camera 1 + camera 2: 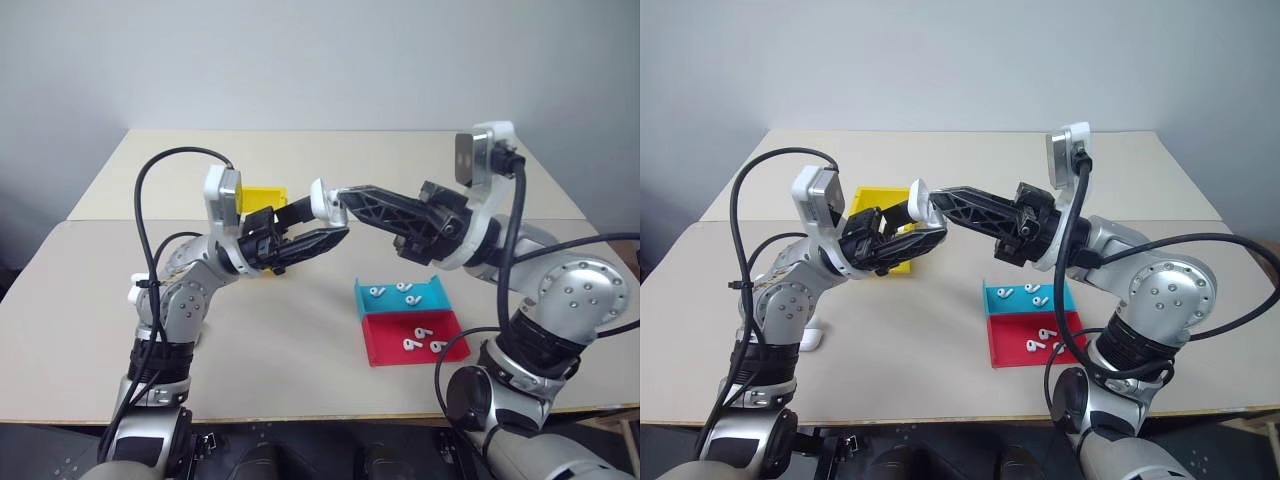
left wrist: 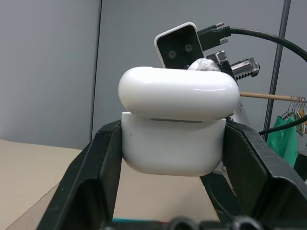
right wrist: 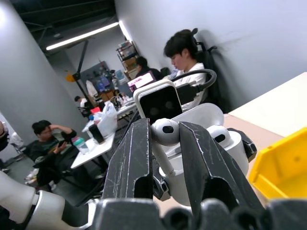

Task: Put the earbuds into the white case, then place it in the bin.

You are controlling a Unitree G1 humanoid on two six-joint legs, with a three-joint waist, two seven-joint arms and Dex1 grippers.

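Earbuds [image 1: 418, 340] lie in two flat trays on the table [image 1: 300, 360], near the right side: a few in the teal tray [image 1: 401, 296] and a few more in the red tray [image 1: 414, 337] just in front of it, the two trays touching edge to edge. One further earbud [image 3: 164, 132] is up in the air, pinched between the black fingers of the right gripper [image 3: 165, 158], its rounded head showing above the fingertips. The white case [image 2: 175, 124] is also lifted above the table, clamped at its sides by the two fingers of the left gripper [image 2: 175, 158], with its hinged lid standing open and tipped back over the body. The two grippers meet over the middle of the table, the left one reaching in from the left and the right one from the right, so that the held earbud sits right at the open case; whether it touches the case cannot be told. In the head views the case shows as a small white shape [image 1: 327, 203] at the tip of the right gripper's fingers [image 1: 375, 205]. The bin [image 1: 883, 235], bright yellow with raised walls, stands on the table behind the left gripper [image 1: 902, 238], left of the trays and farther back. In the right wrist view, people sit at desks in the room beyond.
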